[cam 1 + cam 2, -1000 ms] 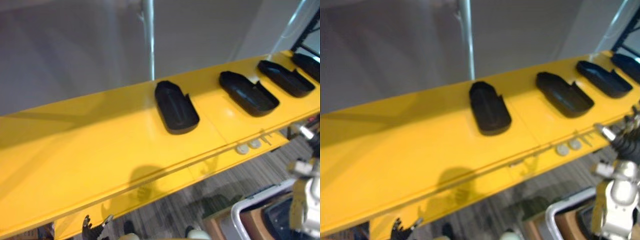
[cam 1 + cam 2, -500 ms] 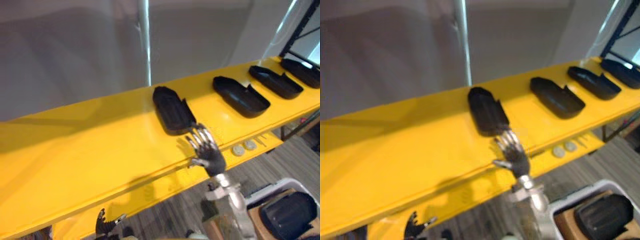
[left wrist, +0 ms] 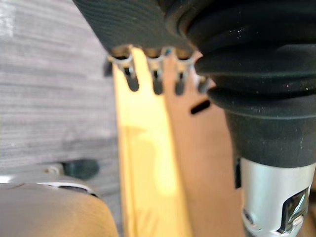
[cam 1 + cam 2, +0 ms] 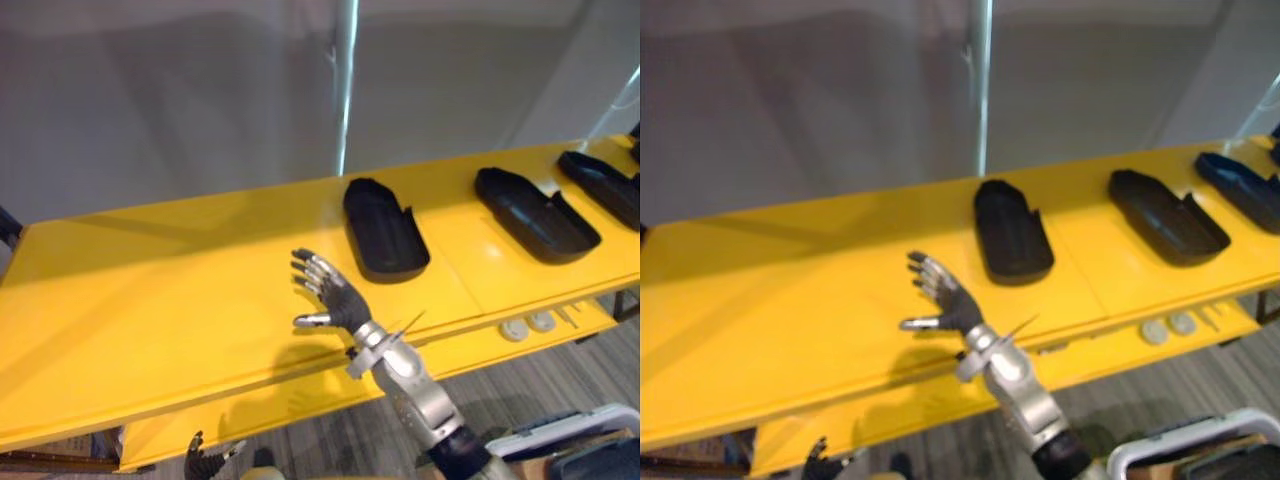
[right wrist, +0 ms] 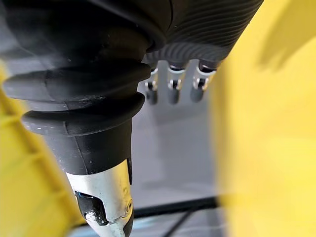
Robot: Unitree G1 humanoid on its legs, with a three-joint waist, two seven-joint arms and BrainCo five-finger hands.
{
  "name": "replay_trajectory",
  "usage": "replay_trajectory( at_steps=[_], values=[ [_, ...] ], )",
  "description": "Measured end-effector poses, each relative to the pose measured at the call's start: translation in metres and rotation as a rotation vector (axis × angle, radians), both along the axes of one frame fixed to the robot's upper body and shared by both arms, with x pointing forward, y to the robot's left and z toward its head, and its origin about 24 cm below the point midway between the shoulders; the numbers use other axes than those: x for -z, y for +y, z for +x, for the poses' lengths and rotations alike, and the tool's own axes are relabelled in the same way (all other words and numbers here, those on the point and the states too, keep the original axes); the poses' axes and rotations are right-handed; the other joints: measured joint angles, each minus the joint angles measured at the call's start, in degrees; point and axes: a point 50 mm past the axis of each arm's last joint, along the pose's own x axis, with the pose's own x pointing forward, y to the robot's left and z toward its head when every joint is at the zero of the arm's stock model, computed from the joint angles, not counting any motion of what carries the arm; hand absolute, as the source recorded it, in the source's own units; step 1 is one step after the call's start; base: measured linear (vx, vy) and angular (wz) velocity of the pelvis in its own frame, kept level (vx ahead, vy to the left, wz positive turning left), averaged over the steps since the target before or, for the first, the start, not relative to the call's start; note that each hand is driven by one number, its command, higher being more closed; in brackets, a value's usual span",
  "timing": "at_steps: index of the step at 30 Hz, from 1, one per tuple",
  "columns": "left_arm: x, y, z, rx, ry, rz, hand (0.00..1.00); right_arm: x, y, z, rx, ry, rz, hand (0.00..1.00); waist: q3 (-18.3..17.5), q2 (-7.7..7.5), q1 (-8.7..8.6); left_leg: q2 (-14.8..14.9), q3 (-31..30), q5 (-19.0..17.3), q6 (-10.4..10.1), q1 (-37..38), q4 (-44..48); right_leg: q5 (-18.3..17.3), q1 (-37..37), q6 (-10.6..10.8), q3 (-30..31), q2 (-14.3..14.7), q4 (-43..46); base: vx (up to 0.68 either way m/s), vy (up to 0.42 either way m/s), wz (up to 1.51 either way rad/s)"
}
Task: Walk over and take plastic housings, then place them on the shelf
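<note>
Over the yellow shelf (image 4: pixel 150 290), my right hand (image 4: pixel 340 298) hovered with fingers (image 4: pixel 315 272) spread, holding nothing, just beside the nearest of 4 black plastic housings (image 4: pixel 383 228) lying along the shelf. Below the shelf's front edge, my left hand (image 4: pixel 205 460) hung loosely open.

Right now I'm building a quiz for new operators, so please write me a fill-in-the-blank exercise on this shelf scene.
1. The plastic housings lying on the shelf are ____ in colour.
2. The shelf itself is ____.
3. The right hand is over the shelf, its fingers ____ (open or shut), holding nothing.
4. The nearest housing lies on the robot's ____ of that hand.
Missing words: black; yellow; open; right.
</note>
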Motion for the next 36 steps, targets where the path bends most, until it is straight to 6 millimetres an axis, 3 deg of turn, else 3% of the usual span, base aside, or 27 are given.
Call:
replay_trajectory(
  at_steps=[3, 14, 23, 36],
  values=[
    [0.001, -0.002, -0.006, -0.011, 0.014, -0.008, 0.00, 0.014, 0.000, 0.005, 0.089, 0.049, -0.071, 0.00, 0.1, 0.13, 0.09, -0.1, -0.1, 0.0, 0.0, -0.1, 0.0, -0.1, 0.0, -0.1, -0.1, -0.1, 0.0, 0.00, 0.000, 0.00],
    [0.001, -0.003, -0.005, -0.015, 0.008, -0.015, 0.00, 0.011, -0.006, 0.026, 0.328, 0.012, -0.150, 0.00, 0.2, 0.40, 0.25, -0.8, -2.8, 0.0, 0.0, -0.6, 0.0, -1.0, 1.3, 0.4, -3.0, -0.6, 0.2, 0.02, -0.013, 0.13],
    [0.002, -0.007, -0.004, -0.002, 0.008, -0.023, 0.00, 0.009, -0.023, 0.036, 0.528, 0.013, -0.163, 0.00, 0.6, 0.96, 0.29, -0.9, -2.7, -0.1, 0.0, -0.1, 0.0, -1.1, 1.8, 0.3, -3.0, -0.6, 0.2, 0.01, -0.004, 0.00],
    [0.001, -0.008, -0.002, 0.004, -0.004, -0.024, 0.00, 0.003, -0.027, 0.033, 0.559, -0.011, -0.120, 0.00, 1.2, 0.90, 0.25, -0.8, -2.1, -0.6, -0.1, -0.1, 0.0, -1.3, 1.6, 0.3, -2.4, -0.6, 0.2, 0.01, -0.004, -0.01]
  ],
)
